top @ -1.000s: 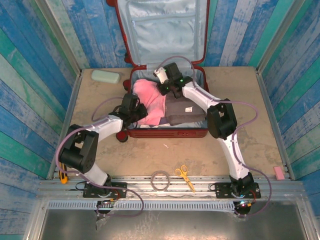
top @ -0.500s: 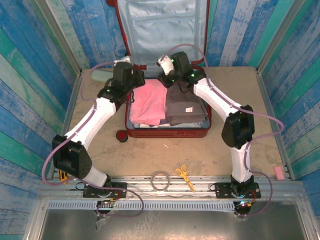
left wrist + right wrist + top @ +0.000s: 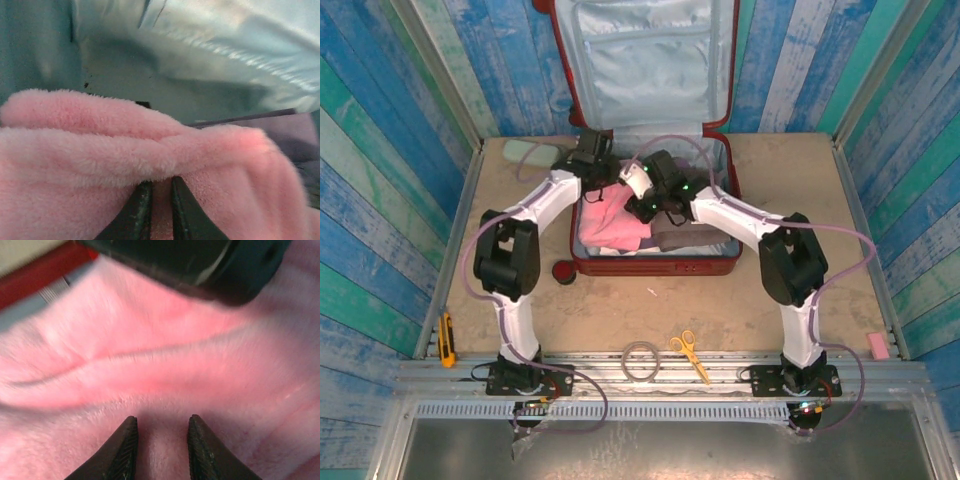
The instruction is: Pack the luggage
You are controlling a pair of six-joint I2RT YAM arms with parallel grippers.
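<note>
On the sandy table, close to the back wall, the luggage is laid open: its base is set flat and its lined lid is propped upright behind. Inside the base a pink fleece is lodged at the left, with a grey garment just beside it at the right. The left gripper is seen nearly closed, with a fold of the fleece nipped between its fingers. The right gripper is sunk into the same fleece with its fingers part-way apart; whether the pile is pinched or merely pressed cannot be told. The fleece is judged soft, light and springy, so it is best taken by a bunched fold and pressed flat. The shell is judged stiff, glossy and probably slippery, and on its small wheel it may be rolled off by a hard shove; the lid is best taken at its red rim, not by the limp lining.
</note>
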